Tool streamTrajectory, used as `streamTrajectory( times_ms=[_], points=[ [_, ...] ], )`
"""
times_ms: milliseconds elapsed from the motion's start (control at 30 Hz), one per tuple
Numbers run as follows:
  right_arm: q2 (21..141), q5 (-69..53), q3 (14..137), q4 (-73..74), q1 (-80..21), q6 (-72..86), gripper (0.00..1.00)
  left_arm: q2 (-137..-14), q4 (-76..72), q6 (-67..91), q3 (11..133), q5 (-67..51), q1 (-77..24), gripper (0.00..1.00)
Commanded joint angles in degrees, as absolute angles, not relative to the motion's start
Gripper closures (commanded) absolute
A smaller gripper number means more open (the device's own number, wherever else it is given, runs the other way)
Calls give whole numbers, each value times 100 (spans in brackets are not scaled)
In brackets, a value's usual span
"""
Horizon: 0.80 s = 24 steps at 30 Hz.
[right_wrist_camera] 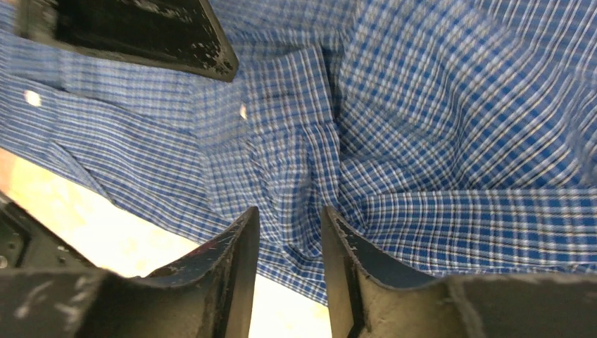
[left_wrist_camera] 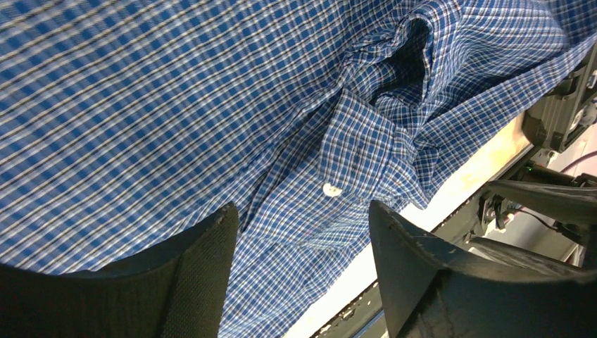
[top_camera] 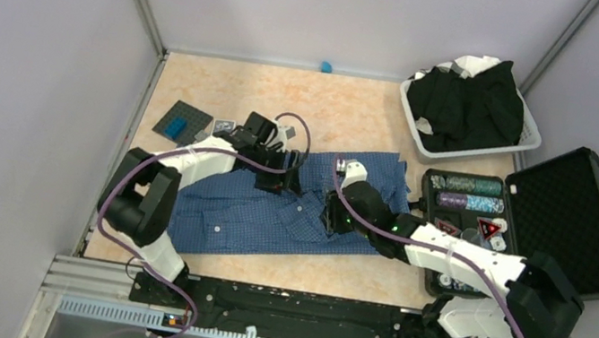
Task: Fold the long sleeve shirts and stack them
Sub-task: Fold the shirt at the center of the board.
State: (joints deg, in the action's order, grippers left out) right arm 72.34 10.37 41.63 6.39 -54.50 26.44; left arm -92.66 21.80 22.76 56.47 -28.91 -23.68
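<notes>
One blue checked shirt (top_camera: 233, 222), two grippers (left gripper (left_wrist_camera: 303, 211) agape, right gripper (right_wrist_camera: 290, 215) tight on a fold).

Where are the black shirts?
In the top view, the black shirts sit heaped in the white basket at the far right, just behind the open black case.

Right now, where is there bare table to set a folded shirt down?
Far strip of table between back wall and blue checked shirt, from grey pad to basket; a narrower strip before the arm bases. Crowded right: basket, open case.
</notes>
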Motion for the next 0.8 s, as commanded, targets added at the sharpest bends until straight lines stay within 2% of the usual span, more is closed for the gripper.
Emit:
streamTrajectory(
  times_ms=[0, 167, 533, 633, 767],
  points=[
    [7528, 940, 3807, 259, -5414, 2993, 65, -9609, 1899, 2219, 5979, -2936, -2635, 23],
    [7608, 895, 3487, 42, -5419, 3148, 74, -9939, 1868, 2206, 6064, -2901, -2851, 22],
    [7534, 914, 3178, -184, -5385, 3262, 81, -10081, 1863, 2347, 6069, -3087, -3264, 37],
    [7495, 928, 3169, -203, -5374, 3277, 81, -10083, 1829, 2419, 6050, -3226, -3312, 43],
    [7377, 996, 3218, -128, -5366, 3272, 82, -9958, 1799, 2553, 6001, -3399, -3321, 58]
  ],
)
